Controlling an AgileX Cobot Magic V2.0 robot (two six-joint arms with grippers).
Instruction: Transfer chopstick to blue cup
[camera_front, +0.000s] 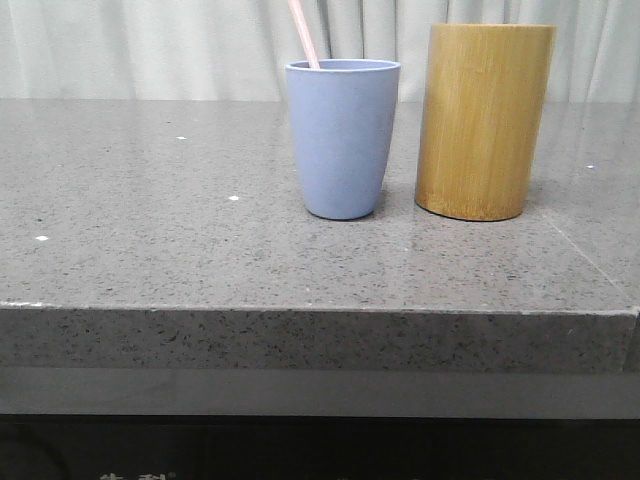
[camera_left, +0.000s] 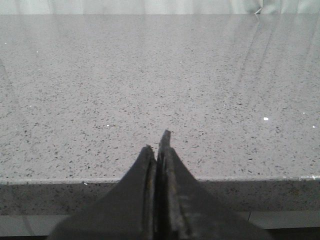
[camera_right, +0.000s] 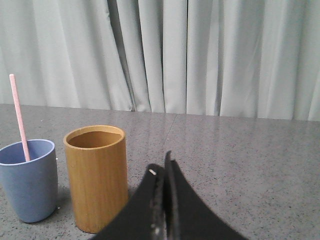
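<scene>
front view: blue cup (camera_front: 342, 138) upright on the grey speckled counter (camera_front: 150, 230), near the middle. one pink chopstick (camera_front: 304, 32) standing inside it, leaning against the rim on the robot's left side, upper end cut off by the frame edge. bamboo holder (camera_front: 485, 120) upright just beside the cup on the right, narrow gap between them, not touching; taller than the cup. pale curtain (camera_front: 120, 45) behind the counter. no arm in sight here.

left wrist view: left gripper (camera_left: 159, 145) over the near edge of the counter (camera_left: 150, 85), jaws pressed together, nothing between them. only bare speckled surface ahead; cup and holder out of this view.

right wrist view: right gripper (camera_right: 161, 167) with jaws closed against each other, holding nothing. bamboo holder (camera_right: 97, 176) near the jaw tips, apart from them; as much of its interior as shows looks empty. blue cup (camera_right: 29, 178) just left of the holder, chopstick (camera_right: 19, 116) rising out of it, tilted slightly, top end well above the rim. counter (camera_right: 240, 165) stretching back to the folded curtain (camera_right: 210, 55).
</scene>
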